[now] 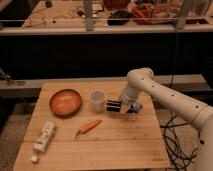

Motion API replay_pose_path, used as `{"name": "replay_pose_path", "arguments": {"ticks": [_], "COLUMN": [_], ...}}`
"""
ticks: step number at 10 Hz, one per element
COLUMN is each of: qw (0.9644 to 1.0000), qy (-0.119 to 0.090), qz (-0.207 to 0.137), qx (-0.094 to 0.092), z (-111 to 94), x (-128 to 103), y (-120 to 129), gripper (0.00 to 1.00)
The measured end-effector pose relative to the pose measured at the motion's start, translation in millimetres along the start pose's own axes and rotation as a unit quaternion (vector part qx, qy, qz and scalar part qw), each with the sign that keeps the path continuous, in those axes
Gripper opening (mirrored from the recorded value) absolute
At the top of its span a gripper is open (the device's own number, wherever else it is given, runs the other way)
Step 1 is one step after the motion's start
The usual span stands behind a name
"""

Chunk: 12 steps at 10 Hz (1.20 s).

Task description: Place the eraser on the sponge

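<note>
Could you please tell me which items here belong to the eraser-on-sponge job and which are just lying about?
Job: gripper, low over the table just right of the clear cup; blue item beside it, likely the sponge. I cannot make out the eraser.
Lying about: orange bowl, clear cup, carrot, white tube.

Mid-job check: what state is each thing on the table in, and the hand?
hand: low over the table, just right of the cup
cup: upright, open end up
bowl: upright, left of the cup
carrot: lying flat, in front of the cup
tube: lying flat, near left edge
blue object: at the hand's right side; held or not, unclear
</note>
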Motion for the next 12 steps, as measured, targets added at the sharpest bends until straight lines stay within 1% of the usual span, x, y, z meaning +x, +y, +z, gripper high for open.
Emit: {"name": "replay_pose_path", "arguments": {"ticks": [2,4,6,9,10,12], "qw": [1.0,1.0,1.0,1.0,1.0,0.9999], "qy": [-0.002,0.0,-0.003,-0.003,-0.001,-0.005], "qz": [0.002,0.003,0.003,0.008,0.005,0.008], "qx": [0.0,-0.003,-0.003,-0.004,-0.008,-0.007], "z": [-0.4,-1.5,0.4,-1.2,-0.9,-1.1], "x": [-2.5,2.0,-5.4,-2.1,-6.4,-11.5], "y": [-1.0,2.5,2.0,3.1,3.8,-0.8], "gripper": [0.02,0.02,0.02,0.02,0.02,0.02]}}
